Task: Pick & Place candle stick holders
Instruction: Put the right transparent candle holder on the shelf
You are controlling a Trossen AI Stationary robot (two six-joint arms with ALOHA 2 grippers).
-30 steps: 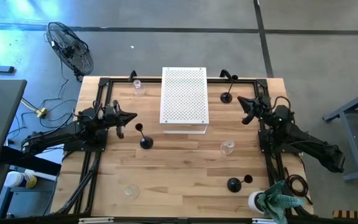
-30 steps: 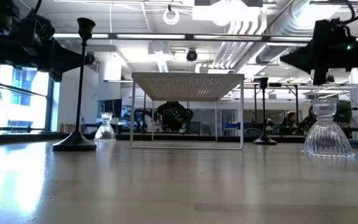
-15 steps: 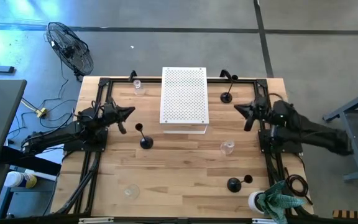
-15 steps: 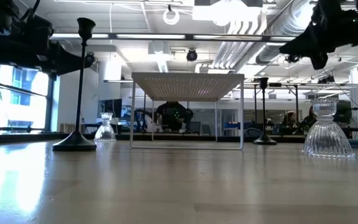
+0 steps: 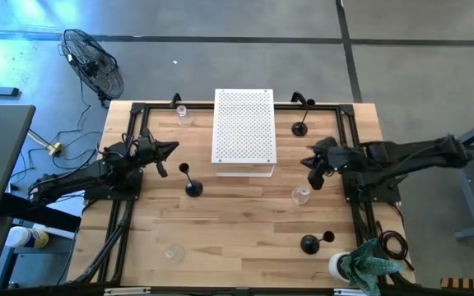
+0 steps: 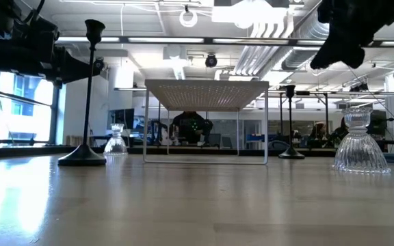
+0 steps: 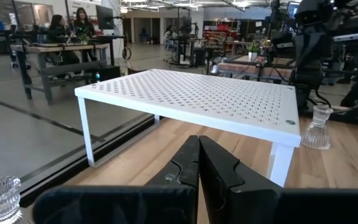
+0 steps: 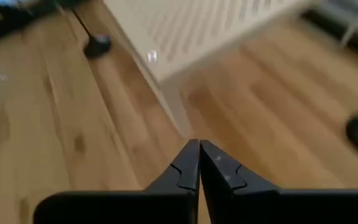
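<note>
1. Right end effector (image 5: 313, 167), fingers pressed together and empty, hovers above the table (image 5: 237, 238) just beside the clear glass holder (image 5: 301, 195), between that holder and the front corner of the white perforated board (image 5: 243, 126).
2. Judged step: approach to the clear glass holder. To do it well, the fingers should part before descent, straddle the narrow neck above the flared base, and close squarely; glass is slick and its outline is hard to read from above, so a slow, centred closure seems prudent.
3. Right arm pose: stretched inward from the table's right edge, nearly horizontal, wrist pitched down toward the wood.
4. Left end effector (image 5: 167, 154), also closed with nothing between the fingers, waits near the left rail, pointing past the tall black holder (image 5: 192, 187) toward the white perforated board.
5. Other candle stick holders: a black one (image 5: 299, 128) near the far right corner beside the board; a short black one (image 5: 309, 243) near the front right; a clear one (image 5: 182, 113) at the far left; a clear one (image 5: 172, 253) near the front left. All stand upright, well apart.
</note>
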